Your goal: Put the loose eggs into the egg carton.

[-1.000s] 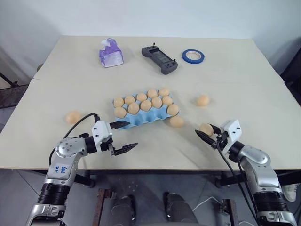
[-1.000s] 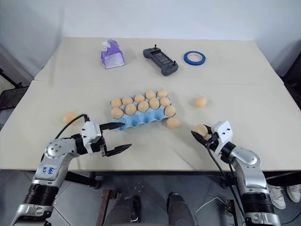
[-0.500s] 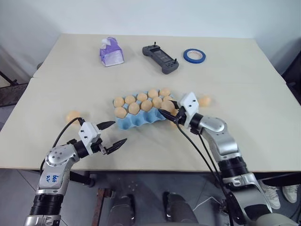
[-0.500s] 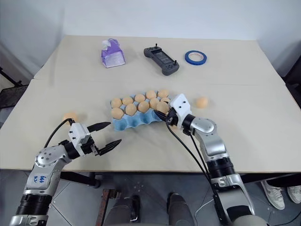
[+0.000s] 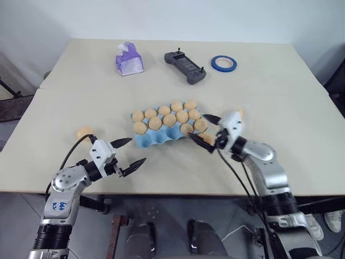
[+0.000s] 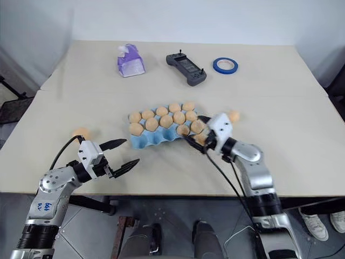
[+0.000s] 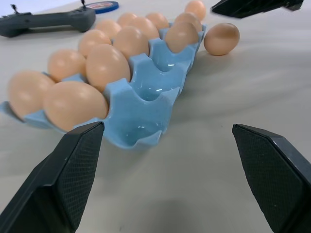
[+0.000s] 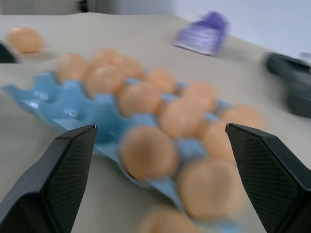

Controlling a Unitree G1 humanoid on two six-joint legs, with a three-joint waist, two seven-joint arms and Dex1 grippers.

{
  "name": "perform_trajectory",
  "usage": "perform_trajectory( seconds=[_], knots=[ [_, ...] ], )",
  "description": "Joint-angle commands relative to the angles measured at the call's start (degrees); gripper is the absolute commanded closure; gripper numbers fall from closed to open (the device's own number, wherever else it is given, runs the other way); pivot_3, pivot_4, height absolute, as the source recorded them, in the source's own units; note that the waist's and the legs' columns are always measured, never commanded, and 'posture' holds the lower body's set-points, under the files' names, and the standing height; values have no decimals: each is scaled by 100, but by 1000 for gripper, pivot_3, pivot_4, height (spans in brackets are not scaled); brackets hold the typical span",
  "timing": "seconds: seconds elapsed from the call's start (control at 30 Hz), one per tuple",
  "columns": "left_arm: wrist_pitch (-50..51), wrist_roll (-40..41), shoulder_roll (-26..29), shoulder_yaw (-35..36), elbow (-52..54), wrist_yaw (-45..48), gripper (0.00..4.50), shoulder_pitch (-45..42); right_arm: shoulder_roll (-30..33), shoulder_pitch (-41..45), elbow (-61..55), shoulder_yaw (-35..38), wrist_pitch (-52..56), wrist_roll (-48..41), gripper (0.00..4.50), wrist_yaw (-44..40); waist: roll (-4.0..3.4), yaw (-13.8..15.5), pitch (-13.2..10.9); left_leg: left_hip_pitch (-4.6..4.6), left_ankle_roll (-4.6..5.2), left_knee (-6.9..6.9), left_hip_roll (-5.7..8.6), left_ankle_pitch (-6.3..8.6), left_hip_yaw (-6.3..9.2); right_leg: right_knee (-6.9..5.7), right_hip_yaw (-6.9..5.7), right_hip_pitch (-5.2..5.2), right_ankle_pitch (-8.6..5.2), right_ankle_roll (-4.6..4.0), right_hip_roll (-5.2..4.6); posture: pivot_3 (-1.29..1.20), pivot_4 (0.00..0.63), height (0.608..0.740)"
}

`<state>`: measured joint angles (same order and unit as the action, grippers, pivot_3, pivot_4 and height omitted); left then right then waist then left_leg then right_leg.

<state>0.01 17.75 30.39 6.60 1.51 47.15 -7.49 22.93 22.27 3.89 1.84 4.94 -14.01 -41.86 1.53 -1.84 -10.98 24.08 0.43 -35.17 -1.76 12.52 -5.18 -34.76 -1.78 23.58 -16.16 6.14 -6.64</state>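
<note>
The light blue egg carton [image 5: 159, 139] lies mid-table with several eggs in its cups; bare cups show along its near row [image 7: 146, 97]. My right gripper [image 5: 204, 130] stands open at the carton's right end, nothing between its fingers. Just in front of it an egg [image 5: 186, 128] sits in a near-row cup. One loose egg [image 5: 208, 138] lies on the table by the lower right finger, another [image 5: 237, 112] behind the right wrist. A third loose egg [image 5: 83, 132] lies at the left. My left gripper [image 5: 136, 151] hangs open and empty, near the carton's left front corner.
At the back of the table [image 5: 280, 102] are a purple tissue pack [image 5: 129, 59], a dark handheld controller [image 5: 186, 64] and a blue tape roll [image 5: 223, 63]. The table's front edge runs just beyond both wrists.
My right gripper carried an egg from the front right to the carton's right end, opened, and the egg now sits in a near-row cup. The left gripper drew back slightly and stayed open.
</note>
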Motion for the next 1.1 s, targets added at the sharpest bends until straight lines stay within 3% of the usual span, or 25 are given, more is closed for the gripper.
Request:
perform_trajectory(
  seconds=[0.03,0.2,0.4,0.83,1.1],
  knots=[
    [-3,37,-32,-92,136,27,0,-164,180,-513,-282,676,-275,-160,36,295,0,28,0,1,0,0,-3,0,-3,9,2,-1,8,-6,0,0,150,740],
    [-103,138,-222,-272,-54,205,0,-458,191,-1497,-34,1170,-990,-75,36,453,-4,33,2,2,0,6,-14,-1,-17,35,5,-5,21,-8,5,0,150,740],
    [-109,71,-221,-260,-222,242,0,-625,61,-1305,330,1071,-1255,92,36,820,-5,-109,3,-8,4,9,-18,-3,-48,30,32,3,25,1,16,0,150,740],
    [9,140,-236,-188,75,189,0,-423,113,1577,3261,536,-819,896,36,1464,-7,-135,2,-4,9,5,-15,-18,-49,26,41,10,37,-5,10,0,150,740],
    [105,155,-258,-141,390,7,0,-136,-60,2828,5290,415,-1232,1263,36,2025,-7,-146,2,2,12,7,-15,-18,-51,29,36,14,37,-4,10,0,150,740]
  ],
)
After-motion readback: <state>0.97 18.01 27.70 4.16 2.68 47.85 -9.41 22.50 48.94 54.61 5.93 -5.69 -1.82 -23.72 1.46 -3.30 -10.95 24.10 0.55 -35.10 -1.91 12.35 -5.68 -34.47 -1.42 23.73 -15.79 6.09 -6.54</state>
